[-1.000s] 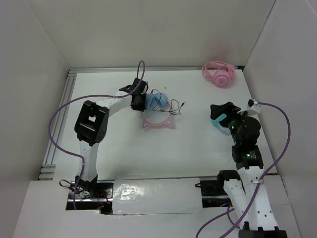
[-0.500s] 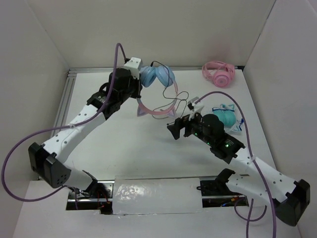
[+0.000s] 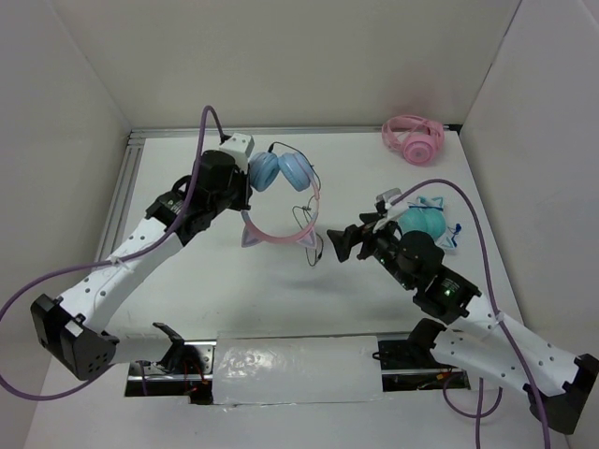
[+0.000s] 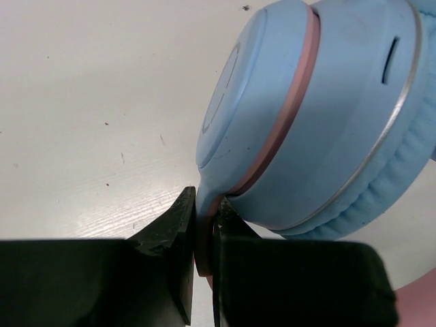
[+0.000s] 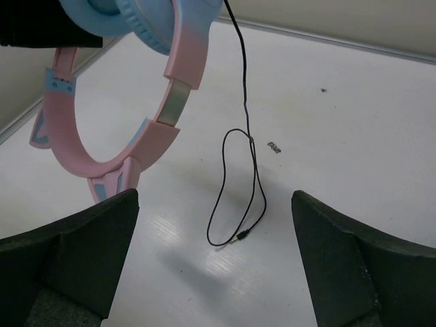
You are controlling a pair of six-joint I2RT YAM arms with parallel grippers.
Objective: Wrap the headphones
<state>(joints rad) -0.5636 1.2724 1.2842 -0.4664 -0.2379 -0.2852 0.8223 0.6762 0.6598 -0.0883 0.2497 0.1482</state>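
Note:
My left gripper (image 3: 245, 178) is shut on the headphones (image 3: 281, 173) at the base of one light-blue ear cup (image 4: 300, 116) and holds them above the table. The pink headband with cat ears (image 3: 276, 234) hangs down below the cups. It also shows in the right wrist view (image 5: 146, 116). The thin black cable (image 5: 242, 177) dangles from the cups, its plug end (image 5: 242, 236) hanging above the table. My right gripper (image 3: 339, 243) is open and empty, just right of the hanging cable, with the cable loop between its fingers in the right wrist view (image 5: 214, 252).
All-pink headphones (image 3: 413, 139) lie at the far right corner. Teal headphones (image 3: 426, 223) lie on the table behind my right arm. White walls close in the table on three sides. A rail (image 3: 117, 224) runs along the left edge.
My left gripper has lifted the headphones and moved them leftward, so the headband swings below. My right gripper has moved slightly up and toward the hanging cable.

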